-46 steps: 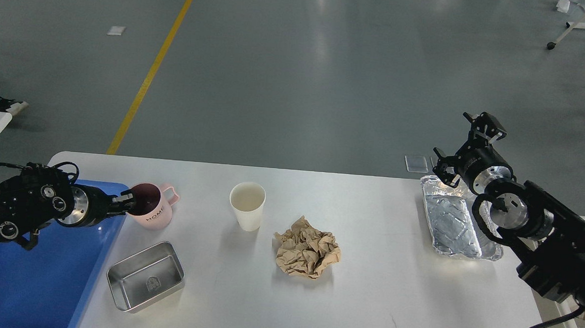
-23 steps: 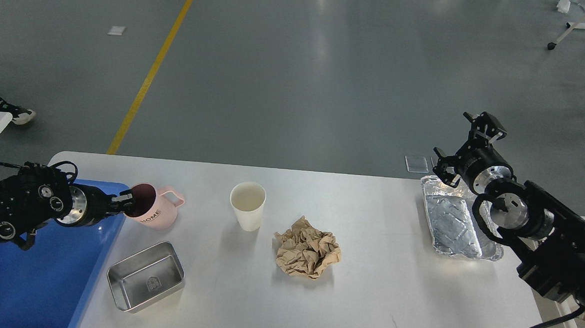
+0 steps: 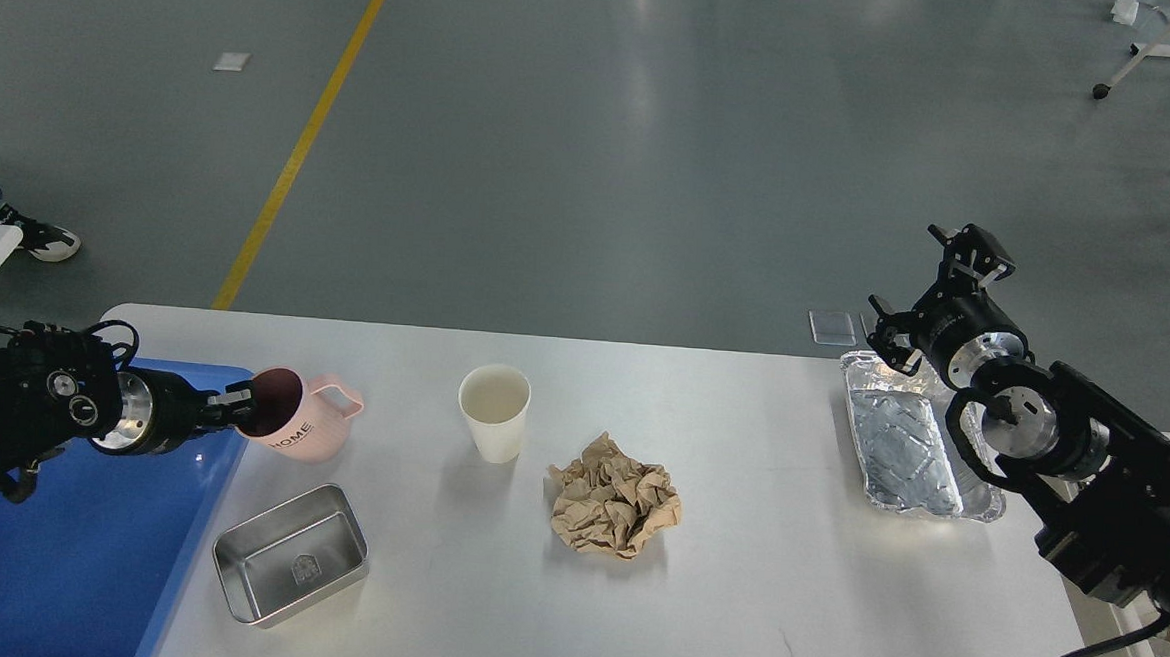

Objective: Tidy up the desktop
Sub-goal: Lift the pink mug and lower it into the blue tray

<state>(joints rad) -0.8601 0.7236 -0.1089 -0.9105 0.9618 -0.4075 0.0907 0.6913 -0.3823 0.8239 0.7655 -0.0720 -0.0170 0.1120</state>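
Pink mug (image 3: 302, 424) pinched at rim by my left gripper (image 3: 240, 409), tilted, tray (image 3: 83, 553) directly left; right gripper (image 3: 932, 292) idle, open.

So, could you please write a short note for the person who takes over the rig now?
Left pincer: shut on the rim of the pink mug, which is tilted toward the blue tray, at the tray's edge.
Right pincer: holds nothing, raised by the foil tray; open.
On the desktop: paper cup, crumpled brown paper, steel box, foil tray.
Done: mug grasped.
Left: probably put the mug in the blue tray, then clear the rest.
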